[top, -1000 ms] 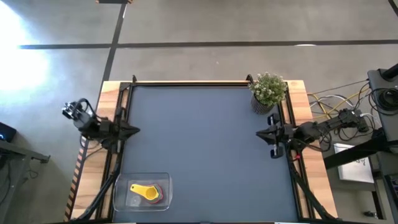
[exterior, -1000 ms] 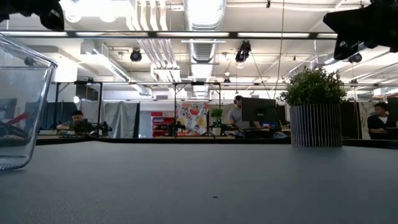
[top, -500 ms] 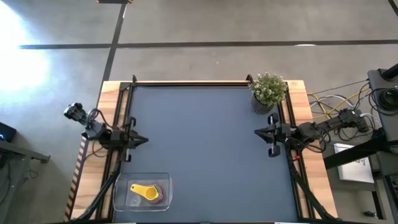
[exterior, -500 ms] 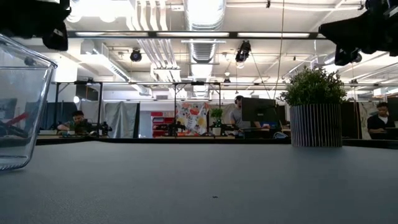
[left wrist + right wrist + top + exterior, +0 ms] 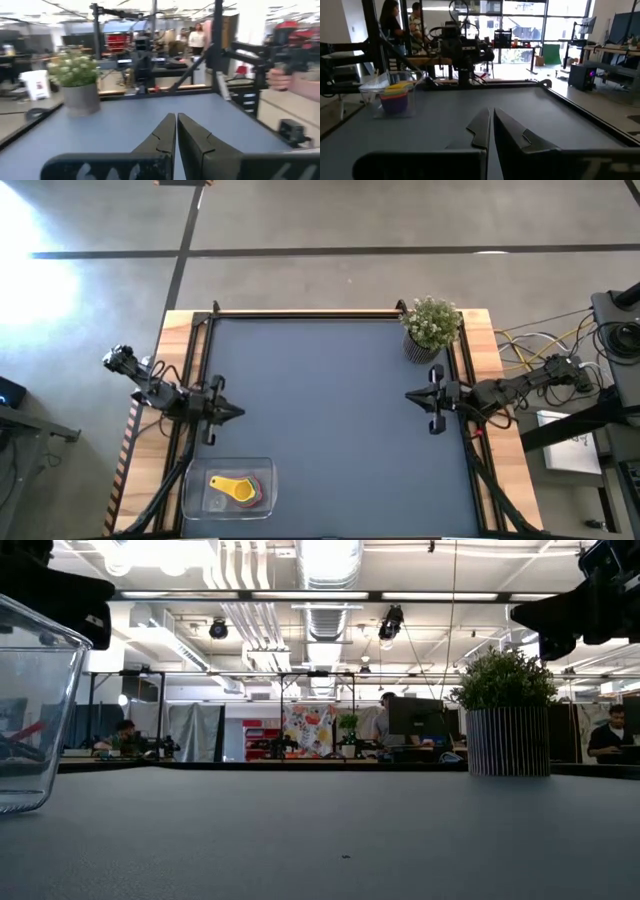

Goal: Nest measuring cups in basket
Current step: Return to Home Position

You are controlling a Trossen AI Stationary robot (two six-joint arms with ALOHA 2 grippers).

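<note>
Fingers on the left gripper point(image 5: 236, 414) are pressed together with nothing between them, and the right gripper point(image 5: 410, 394) is likewise closed and empty. Both hang over the side margins of the dark blue bench point(image 5: 330, 430), pointing inward at each other.

The clear plastic rectangular basket point(image 5: 193, 500) sits at the bench's near left corner, its long side along the near edge. It holds the nested stack of coloured plastic measuring cups point(image 5: 236, 489), the yellow one on top with its flat handle angled toward the far left. So the basket lies near the left gripper, on its near side, and well apart from the right gripper across the bench.

The nesting looks done, and only the retreat to rest seems left, with no grasp needed. Room is ample. The one other object, a small potted plant point(image 5: 432, 328), stands at the far right corner near the right arm, so that arm should pull back without swinging toward it.
</note>
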